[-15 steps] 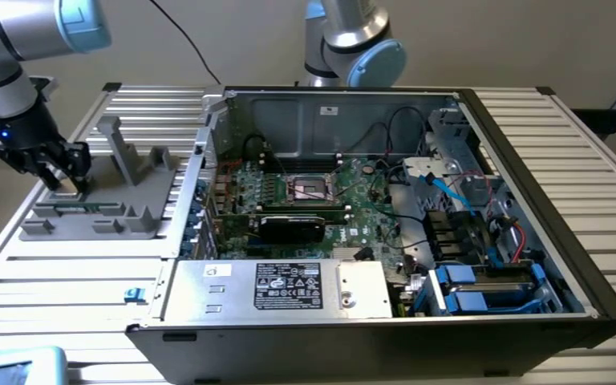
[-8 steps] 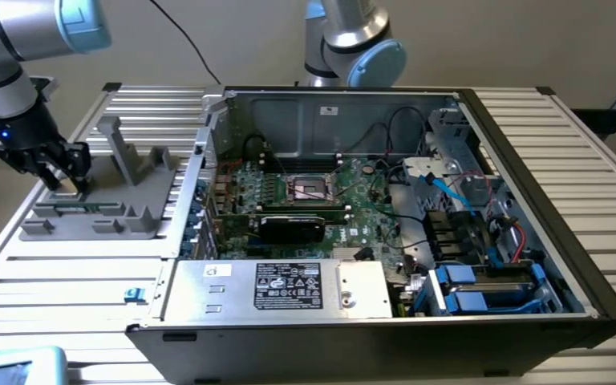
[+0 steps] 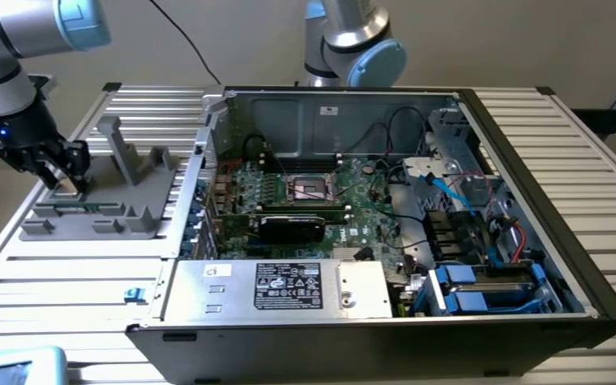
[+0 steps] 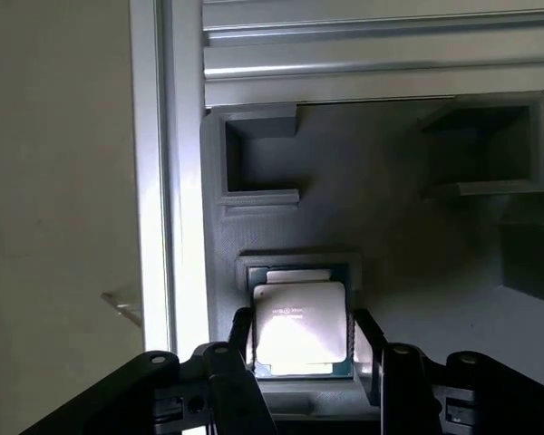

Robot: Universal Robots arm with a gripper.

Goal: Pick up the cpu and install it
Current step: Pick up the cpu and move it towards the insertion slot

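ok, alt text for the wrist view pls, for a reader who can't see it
The gripper straddles the cpu, a square chip with a shiny silver top lying flat in a recess of a grey holder. Further along the holder are two square pockets, and past them the silver slats of the table.

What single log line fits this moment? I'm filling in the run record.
stage: pick | gripper: at holder | fingers: closed on cpu | cpu: seated in holder

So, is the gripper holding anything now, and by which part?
It cannot be told: the gripper straddles the cpu at two opposite side edges, while it lies in the gray fixture.
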